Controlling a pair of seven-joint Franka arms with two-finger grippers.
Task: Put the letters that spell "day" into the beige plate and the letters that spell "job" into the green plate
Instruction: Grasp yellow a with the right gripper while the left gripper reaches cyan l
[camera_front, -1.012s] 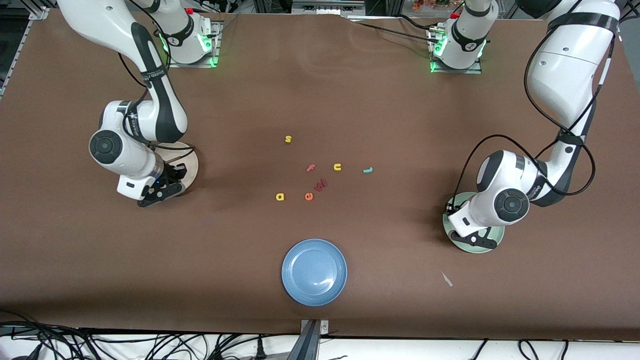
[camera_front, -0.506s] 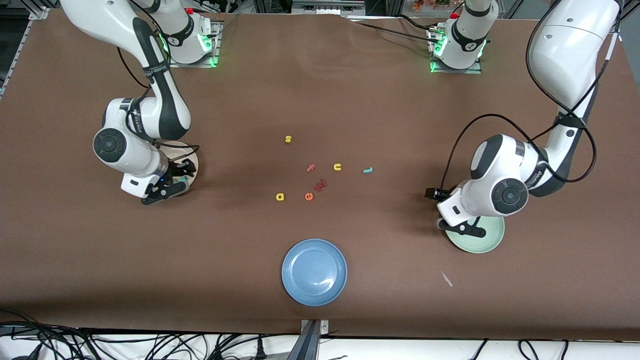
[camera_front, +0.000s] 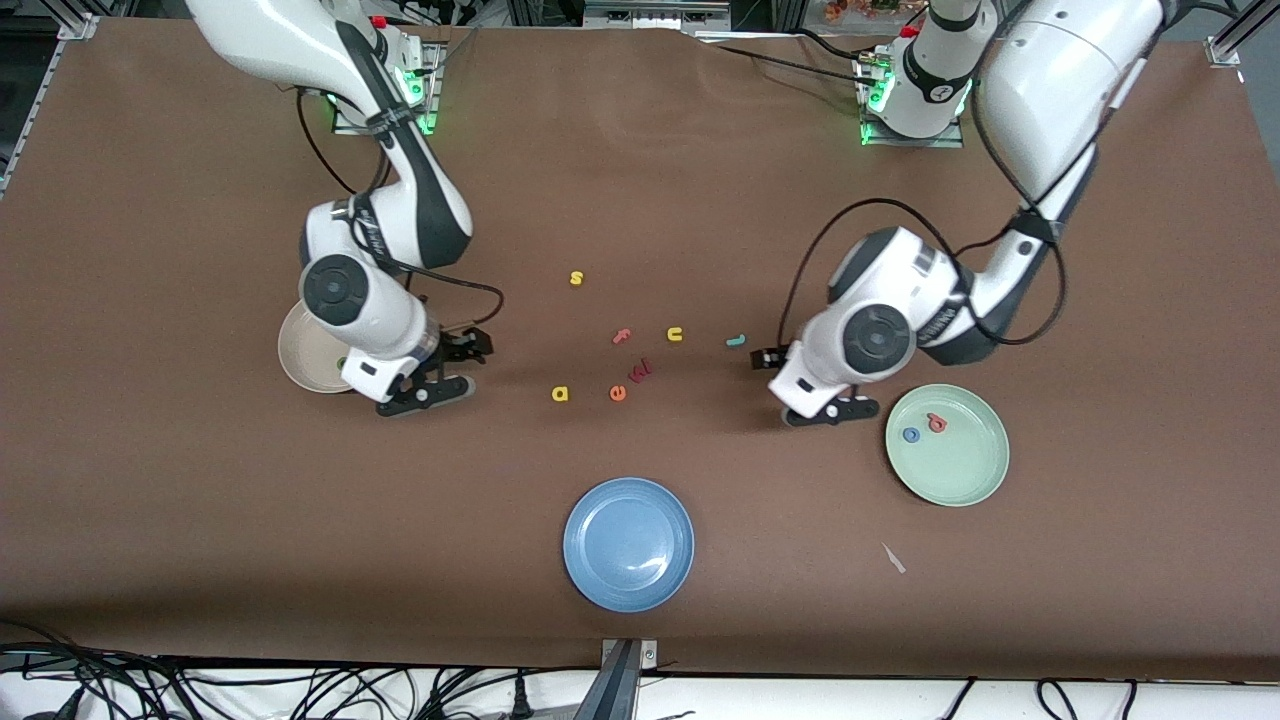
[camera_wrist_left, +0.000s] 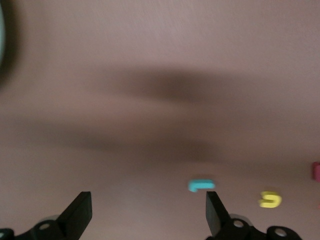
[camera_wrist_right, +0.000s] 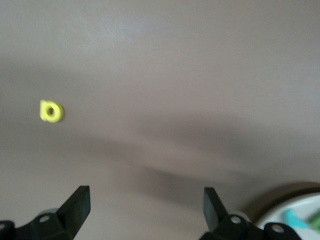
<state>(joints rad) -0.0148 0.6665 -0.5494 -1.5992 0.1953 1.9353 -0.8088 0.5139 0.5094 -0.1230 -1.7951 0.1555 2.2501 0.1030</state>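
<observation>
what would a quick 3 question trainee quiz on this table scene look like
1. True or false: the green plate holds the blue o and the salmon b.
2. Which letter lies nearest the left gripper: A) yellow s B) teal j C) yellow a
3. Fill in: the right gripper is open, empty, beside the ____ plate.

Key: 1 true; 2 B; 3 beige

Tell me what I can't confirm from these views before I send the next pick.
1. Contents of the beige plate: in the front view the right arm's wrist covers part of it. The right wrist view cuts it off at the frame edge, showing only blurred coloured bits.
2. Dark red piece beside the orange e: too small to read in the front view.
3. Teal j: blurred in the left wrist view.
</observation>
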